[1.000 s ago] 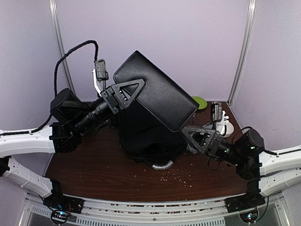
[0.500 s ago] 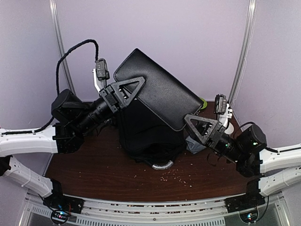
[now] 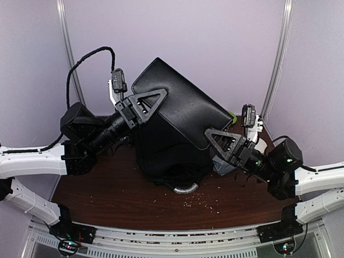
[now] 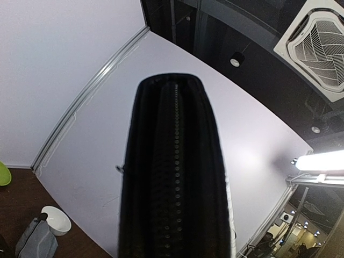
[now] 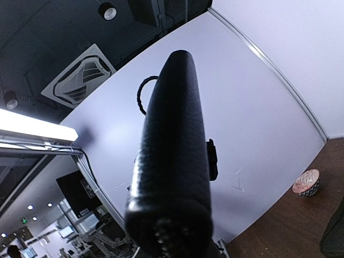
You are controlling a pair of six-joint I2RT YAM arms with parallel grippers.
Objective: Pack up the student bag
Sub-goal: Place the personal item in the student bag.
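The flat zipped case looks like black imitation leather, finely pebbled with a dull sheen, and a row of zip teeth runs down its edge. The student bag is soft black cloth, matt and creased. The bench is dark brown wood-grain board, smooth and faintly glossy, dusted with pale crumbs. The arm casings are shiny white plastic.

Table: dark brown wood.
Walls: pale lilac panels behind the table.
Ceiling above the table: dark, square vent, strip light.
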